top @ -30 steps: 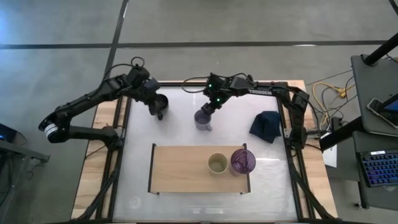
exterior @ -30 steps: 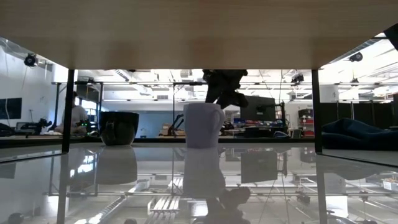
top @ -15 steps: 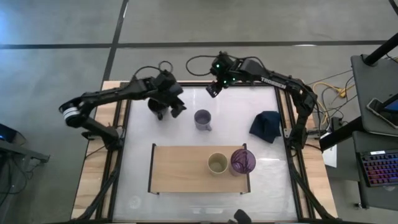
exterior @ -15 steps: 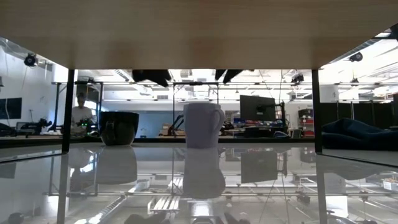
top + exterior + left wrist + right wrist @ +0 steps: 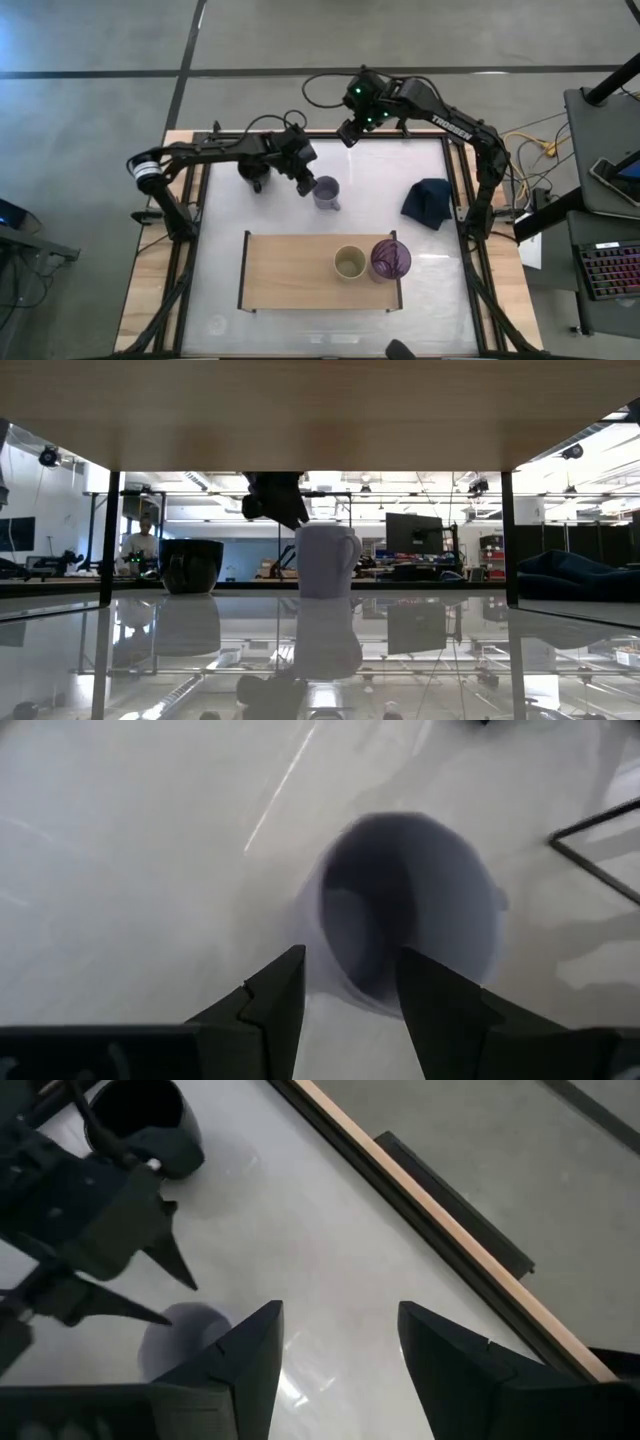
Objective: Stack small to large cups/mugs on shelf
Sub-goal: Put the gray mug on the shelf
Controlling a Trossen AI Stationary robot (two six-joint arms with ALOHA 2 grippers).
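The grey-lavender mug (image 5: 325, 190) stands upright on the white tabletop, its handle toward the near right. My left gripper (image 5: 306, 176) is open and hovers just above and left of it; in the left wrist view its fingers (image 5: 270, 995) frame the mug's near rim (image 5: 410, 910) without touching. The black mug (image 5: 254, 172) stands to the left, under the left arm. My right gripper (image 5: 349, 131) is open, raised over the far edge. The pale cup (image 5: 349, 263) and the purple cup (image 5: 390, 259) stand on the right half of the shelf (image 5: 290, 272).
A dark blue cloth (image 5: 428, 198) lies at the table's right. The shelf's left half is bare wood. In the low view the shelf board (image 5: 320, 410) spans the top and its black brackets (image 5: 110, 535) stand on either side of the mugs.
My right gripper has drawn back from the grey-lavender mug, up and toward the far edge. My left gripper has gone from the black mug toward the table's right, up to the grey-lavender mug. Both mugs stay where they stood.
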